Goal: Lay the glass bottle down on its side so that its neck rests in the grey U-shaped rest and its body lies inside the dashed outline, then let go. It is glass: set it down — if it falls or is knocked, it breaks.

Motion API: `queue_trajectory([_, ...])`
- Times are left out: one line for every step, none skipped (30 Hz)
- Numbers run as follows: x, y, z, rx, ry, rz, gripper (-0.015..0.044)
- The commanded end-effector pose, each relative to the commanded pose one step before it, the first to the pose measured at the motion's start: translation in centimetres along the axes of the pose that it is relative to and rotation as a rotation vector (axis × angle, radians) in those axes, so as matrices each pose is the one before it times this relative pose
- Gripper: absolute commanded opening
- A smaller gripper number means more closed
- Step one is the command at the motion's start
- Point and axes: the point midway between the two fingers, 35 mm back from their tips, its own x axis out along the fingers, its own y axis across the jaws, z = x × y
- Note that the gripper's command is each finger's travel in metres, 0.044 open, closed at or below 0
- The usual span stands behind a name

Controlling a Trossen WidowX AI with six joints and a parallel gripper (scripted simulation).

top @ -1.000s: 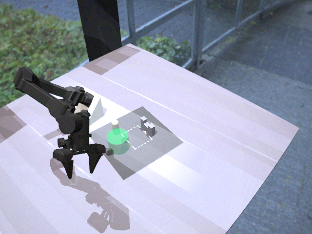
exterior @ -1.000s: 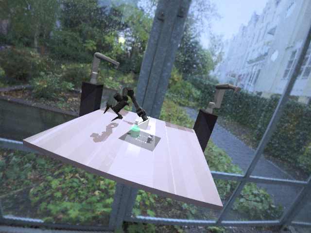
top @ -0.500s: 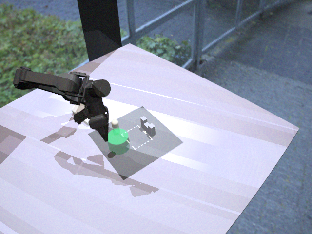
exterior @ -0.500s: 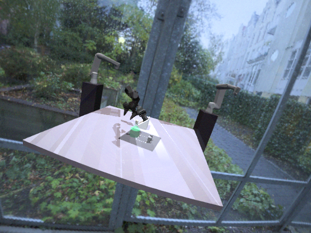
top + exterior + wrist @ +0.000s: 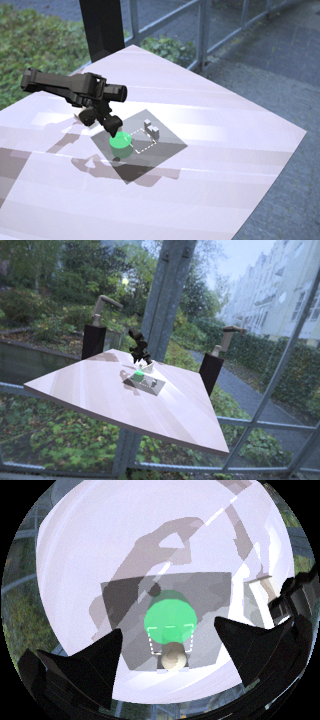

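The glass bottle [image 5: 120, 140] [image 5: 138, 375] [image 5: 170, 615] stands upright near one edge of the dark mat, with a green body and a pale neck and top. My gripper [image 5: 136, 361] [image 5: 170, 628] is open and empty, above the bottle. In the wrist view the bottle shows between the two spread fingers; in the top view a finger hides part of its neck. The grey U-shaped rest [image 5: 155, 132] [image 5: 154, 382] stands empty beyond the dashed outline [image 5: 138, 152]. The outline is empty, beside the bottle. In the wrist view the neck partly hides the rest.
The dark square mat [image 5: 171, 146] [image 5: 158, 389] [image 5: 212, 587] lies on the pale table [image 5: 206, 188] [image 5: 116, 405]. A whitish angular object [image 5: 147, 368] [image 5: 261, 592] stands by my arm's base, close to the mat. Two other arms stand on dark pedestals [image 5: 93, 340] [image 5: 211, 370] at the back.
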Motion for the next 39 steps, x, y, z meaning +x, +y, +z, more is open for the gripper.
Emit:
queue_trajectory([0.758, 0.011, -0.055, 0.0027, -0.00083, -0.08519, 0.0440])
queue_trajectory([0.000, 0.000, 0.000, 0.0000, 0.00000, 0.00000, 0.0440])
queue_trajectory([0.000, 0.000, 0.000, 0.0000, 0.00000, 0.00000, 0.0440])
queue_trajectory([0.000, 0.002, -0.026, 0.0000, 0.00004, 0.00000, 0.0440])
queue_trajectory([-0.001, 0.004, -0.052, 0.0000, 0.00007, 0.00000, 0.0440])
queue_trajectory([-0.001, 0.006, -0.079, 0.0000, 0.00010, 0.00000, 0.0440])
queue_trajectory([-0.001, 0.007, -0.102, 0.0000, 0.00013, 0.00000, 0.0440])
queue_trajectory([-0.001, 0.008, -0.125, 0.0000, 0.00015, 0.00000, 0.0440])
queue_trajectory([-0.001, 0.009, -0.147, 0.0000, 0.00017, 0.00000, 0.0440])
queue_trajectory([-0.005, 0.004, -0.164, -0.0009, 0.00038, 0.00018, 0.0440])
queue_trajectory([-0.001, 0.008, -0.159, 0.0000, 0.00016, -0.00001, 0.0440])
queue_trajectory([-0.001, 0.007, -0.163, 0.0000, 0.00016, -0.00001, 0.0440])
queue_trajectory([-0.001, 0.006, -0.163, 0.0000, 0.00015, -0.00001, 0.0440])
queue_trajectory([-0.001, 0.005, -0.164, 0.0000, 0.00014, -0.00001, 0.0440])
queue_trajectory([-0.001, 0.004, -0.164, 0.0000, 0.00013, -0.00001, 0.0440])
queue_trajectory([0.000, 0.003, -0.164, 0.0000, 0.00012, -0.00001, 0.0440])
queue_trajectory([0.000, 0.002, -0.164, 0.0000, 0.00011, -0.00001, 0.0440])
queue_trajectory([0.000, 0.001, -0.164, 0.0000, 0.00010, -0.00001, 0.0440])
queue_trajectory([0.000, 0.000, -0.164, 0.0001, 0.00009, -0.00001, 0.0440])
queue_trajectory([0.000, -0.001, -0.164, 0.0001, 0.00008, -0.00001, 0.0440])
queue_trajectory([0.000, -0.002, -0.164, 0.0001, 0.00007, -0.00001, 0.0440])
queue_trajectory([0.000, -0.003, -0.164, 0.0001, 0.00006, -0.00001, 0.0440])
queue_trajectory([0.001, -0.004, -0.164, 0.0001, 0.00005, -0.00001, 0.0440])
queue_trajectory([0.001, -0.005, -0.164, 0.0001, 0.00004, -0.00001, 0.0440])
queue_trajectory([0.001, -0.006, -0.164, 0.0001, 0.00003, -0.00001, 0.0440])
queue_trajectory([0.001, -0.007, -0.164, 0.0001, 0.00002, -0.00001, 0.0440])
queue_trajectory([0.001, -0.008, -0.164, 0.0001, 0.00001, 0.00000, 0.0440])
queue_trajectory([0.001, -0.009, -0.164, 0.0001, 0.00000, 0.00000, 0.0440])
queue_trajectory([0.001, -0.010, -0.164, 0.0001, -0.00001, 0.00000, 0.0440])
queue_trajectory([0.002, -0.011, -0.164, 0.0001, -0.00002, 0.00000, 0.0440])
queue_trajectory([0.002, -0.011, -0.164, 0.0001, -0.00003, 0.00000, 0.0440])
queue_trajectory([0.002, -0.012, -0.164, 0.0001, -0.00004, 0.00000, 0.0440])
queue_trajectory([0.002, -0.011, -0.134, 0.0001, -0.00004, 0.00000, 0.0440])
queue_trajectory([0.001, -0.007, -0.081, 0.0000, -0.00003, 0.00000, 0.0440])
queue_trajectory([0.000, -0.002, -0.027, 0.0000, -0.00001, 0.00000, 0.0440])
queue_trajectory([0.000, 0.000, 0.000, 0.0000, 0.00000, 0.00000, 0.0414])
queue_trajectory([0.000, 0.000, 0.000, 0.0000, 0.00000, 0.00000, 0.0387])
queue_trajectory([0.000, 0.000, 0.000, 0.0000, 0.00000, 0.00000, 0.0361])
queue_trajectory([0.000, 0.000, 0.000, 0.0000, 0.00000, 0.00000, 0.0335])
